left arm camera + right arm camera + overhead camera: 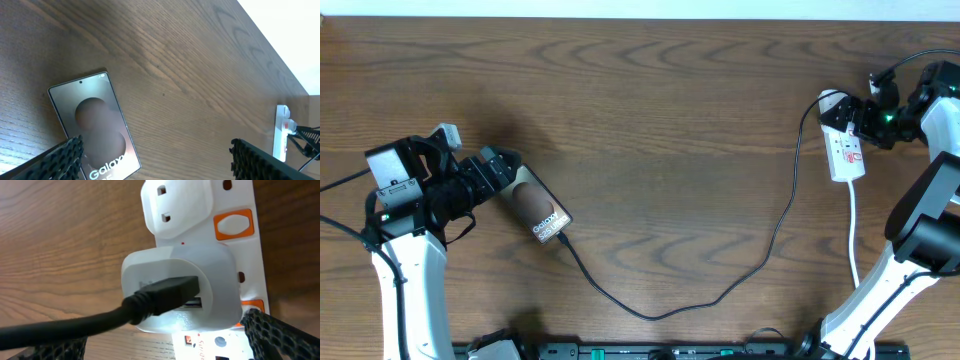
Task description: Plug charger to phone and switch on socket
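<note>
A broad brown wooden tabletop (650, 100) carries two white-and-black robot arms, one at each side. At the far right lies a white power strip (844, 148) with orange switches (233, 224). A white adapter (190, 280) sits in one of its outlets. The right end effector (865, 118) is right at the strip, its fingers spread wide and gripping nothing. On the left lies a slim bronze-brown phone (540, 208), face up and angled, showing white "Galaxy" lettering. The left end effector (505, 170) is well above the phone, fingers spread wide and not pinching it. A thin black cable (720, 295) runs from the adapter in a long loop to the phone's lower edge. It is unclear whether the tip is seated.
</note>
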Controlling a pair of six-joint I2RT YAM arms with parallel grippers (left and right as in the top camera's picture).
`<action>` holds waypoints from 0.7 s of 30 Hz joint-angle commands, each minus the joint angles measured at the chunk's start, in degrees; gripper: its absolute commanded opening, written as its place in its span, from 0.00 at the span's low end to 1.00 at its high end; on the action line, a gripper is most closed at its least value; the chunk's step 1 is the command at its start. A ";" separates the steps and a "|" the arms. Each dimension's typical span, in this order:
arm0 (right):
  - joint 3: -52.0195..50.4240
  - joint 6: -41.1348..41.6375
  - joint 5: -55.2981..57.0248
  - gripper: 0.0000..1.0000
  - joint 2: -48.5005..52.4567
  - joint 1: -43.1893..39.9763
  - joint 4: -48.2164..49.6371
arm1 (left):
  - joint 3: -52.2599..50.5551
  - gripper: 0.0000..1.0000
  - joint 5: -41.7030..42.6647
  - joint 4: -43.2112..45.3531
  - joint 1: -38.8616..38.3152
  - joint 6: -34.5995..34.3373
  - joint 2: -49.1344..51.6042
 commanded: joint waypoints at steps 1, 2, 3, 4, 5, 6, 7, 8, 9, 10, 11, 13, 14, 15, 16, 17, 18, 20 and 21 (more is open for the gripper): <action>0.04 1.44 -0.09 0.99 1.03 0.48 -0.79 | 0.17 0.92 0.52 -0.13 -0.17 1.16 0.13; 0.04 1.44 -0.11 0.99 1.03 0.50 -0.81 | 0.17 0.92 0.52 -0.13 -0.17 1.16 0.13; 0.04 1.44 -0.11 0.99 1.03 0.50 -0.81 | 0.17 0.92 0.52 -0.13 -0.17 1.16 0.13; 0.04 1.46 -0.13 0.99 1.03 0.50 -0.83 | 0.17 0.92 0.52 -0.15 -0.17 1.16 0.13; 0.04 1.46 -0.20 0.99 1.03 0.50 -0.83 | 0.17 0.92 0.52 -0.15 -0.17 1.16 0.13; 0.04 1.46 -0.37 0.99 1.03 0.50 -0.83 | 0.17 0.92 0.52 -0.15 -0.17 1.16 0.13; 0.04 1.46 -0.63 0.99 1.03 0.50 -0.81 | 0.17 0.92 0.52 -0.15 -0.17 1.16 0.13; 0.04 1.44 -1.16 0.99 1.03 0.50 -0.83 | 0.17 0.92 0.52 -0.15 -0.17 1.16 0.13; 0.04 1.44 -1.70 0.99 1.03 0.50 -0.85 | 0.17 0.92 0.52 -0.15 -0.17 1.16 0.13; 0.04 1.46 -2.60 0.99 1.03 0.50 -0.85 | 0.17 0.92 0.52 -0.15 -0.17 1.16 0.13; 0.02 1.44 -3.80 0.99 1.03 0.50 -0.90 | 0.17 0.92 0.52 -0.15 -0.17 1.16 0.13; 0.02 1.44 -5.88 0.99 1.03 0.50 -0.74 | 0.17 0.92 0.52 -0.15 -0.17 1.16 0.13; 0.02 1.46 -6.56 0.99 1.03 0.50 -0.70 | 0.17 0.92 0.52 -0.15 -0.17 1.16 0.13; 0.02 1.46 -7.10 0.99 1.03 0.50 -0.74 | 0.17 0.92 0.52 -0.15 -0.17 1.16 0.13; 0.02 1.53 -7.54 0.99 1.03 0.50 -0.85 | 0.17 0.92 0.52 -0.15 -0.17 1.16 0.13; 0.02 1.79 -7.80 0.99 1.03 0.50 -1.07 | 0.17 0.92 0.52 -0.15 -0.17 1.16 0.13; 0.02 2.12 -8.04 0.99 1.03 0.55 -1.42 | 0.17 0.92 0.52 -0.15 -0.17 1.16 0.13; 0.02 2.10 -8.55 0.99 1.03 0.68 -2.10 | 0.17 0.92 0.52 -0.15 -0.17 1.16 0.13; 0.00 2.10 -8.55 0.99 1.03 0.76 -2.19 | 0.17 0.92 0.52 -0.13 -0.17 1.18 0.13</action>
